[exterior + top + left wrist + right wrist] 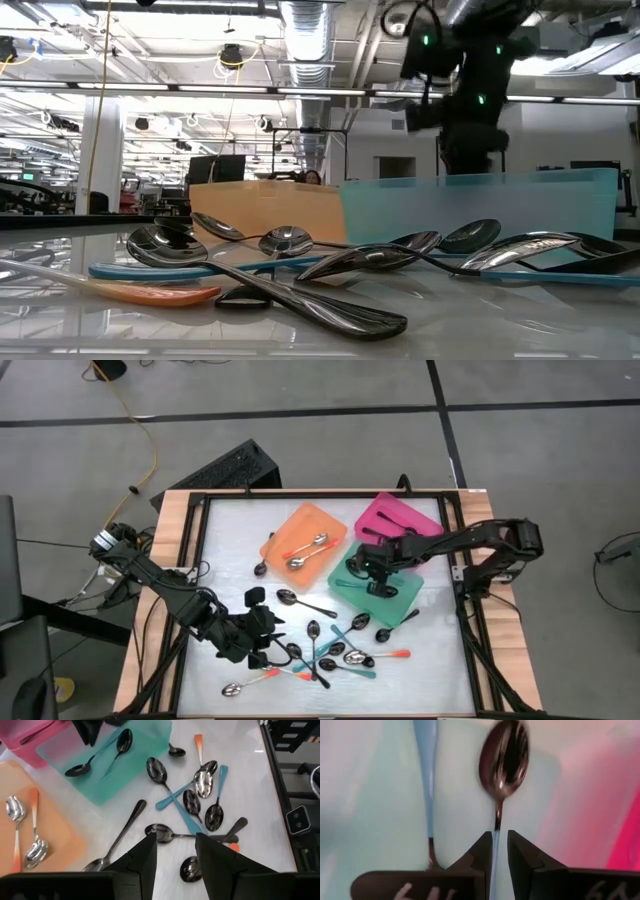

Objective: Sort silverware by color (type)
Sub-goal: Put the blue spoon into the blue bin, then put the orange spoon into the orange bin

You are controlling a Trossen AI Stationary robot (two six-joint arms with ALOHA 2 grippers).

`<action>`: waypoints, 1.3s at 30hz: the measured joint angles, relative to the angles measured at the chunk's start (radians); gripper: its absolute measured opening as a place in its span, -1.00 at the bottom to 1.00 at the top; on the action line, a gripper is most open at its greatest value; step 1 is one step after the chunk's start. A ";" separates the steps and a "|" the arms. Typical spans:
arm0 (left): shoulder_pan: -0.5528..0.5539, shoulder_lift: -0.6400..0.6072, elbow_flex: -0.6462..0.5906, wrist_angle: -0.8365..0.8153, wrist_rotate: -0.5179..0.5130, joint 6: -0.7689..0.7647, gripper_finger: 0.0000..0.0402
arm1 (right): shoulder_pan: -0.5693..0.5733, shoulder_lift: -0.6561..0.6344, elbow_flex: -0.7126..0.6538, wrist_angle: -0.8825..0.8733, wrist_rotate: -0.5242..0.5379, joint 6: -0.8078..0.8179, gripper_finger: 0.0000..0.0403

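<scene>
Two teal spoons | teal tray | no legible writing

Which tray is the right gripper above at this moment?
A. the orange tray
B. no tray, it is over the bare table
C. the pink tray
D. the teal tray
D. In the high view the right gripper is over the teal tray, and its wrist view shows a teal-handled spoon between its fingers on the teal surface.
</scene>
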 joint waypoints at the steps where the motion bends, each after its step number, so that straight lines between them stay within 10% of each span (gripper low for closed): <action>1: 0.000 0.000 0.000 -0.001 0.000 0.000 -0.41 | 0.000 -0.017 0.009 -0.008 -0.002 -0.001 -0.67; 22: 0.229 -0.002 0.000 -0.209 0.242 -0.054 -0.40 | 0.087 -0.551 0.092 -0.204 -0.086 0.082 -0.66; 39: 0.194 -0.003 -0.061 -0.467 0.531 0.159 -0.28 | 0.231 -0.632 0.092 -0.332 -0.097 0.063 -0.66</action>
